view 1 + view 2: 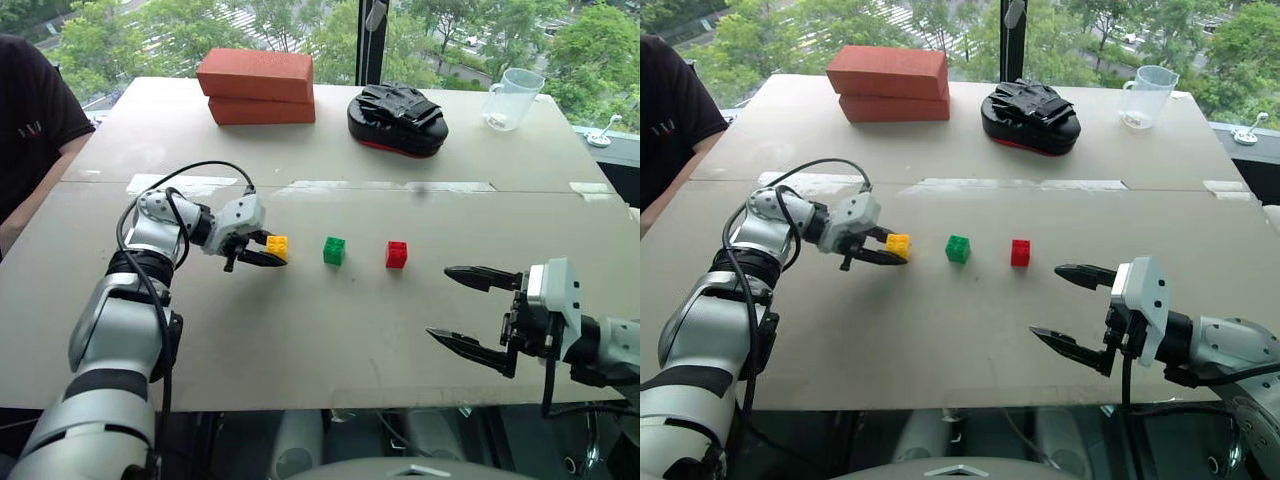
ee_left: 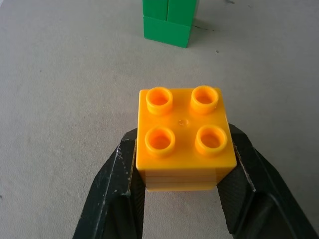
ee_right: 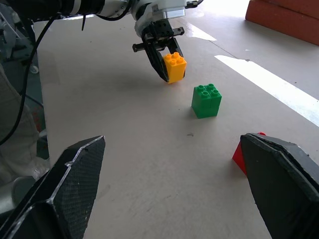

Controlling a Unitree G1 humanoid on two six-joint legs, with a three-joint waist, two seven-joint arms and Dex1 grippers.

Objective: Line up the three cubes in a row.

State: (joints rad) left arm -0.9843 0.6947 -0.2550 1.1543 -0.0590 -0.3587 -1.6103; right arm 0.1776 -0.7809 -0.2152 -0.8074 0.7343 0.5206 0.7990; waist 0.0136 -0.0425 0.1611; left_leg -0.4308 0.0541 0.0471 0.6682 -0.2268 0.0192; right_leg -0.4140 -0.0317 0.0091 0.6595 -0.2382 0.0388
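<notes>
Three small studded cubes lie in a line across the middle of the table (image 1: 300,340): yellow (image 1: 278,246), green (image 1: 334,250) and red (image 1: 397,254), with gaps between them. My left gripper (image 1: 268,251) reaches in from the left and is shut on the yellow cube (image 2: 182,129), one black finger (image 2: 117,194) on each side of it. That cube sits slightly tilted at the tabletop; whether it rests there I cannot tell. My right gripper (image 1: 440,302) hovers open in front of and to the right of the red cube (image 3: 239,152), holding nothing.
Two stacked orange-red bricks (image 1: 257,86) sit at the back left, a black and red padded object (image 1: 397,118) at the back centre, a clear plastic cup (image 1: 513,98) at the back right. A person in a black shirt (image 1: 30,130) sits at the table's left edge.
</notes>
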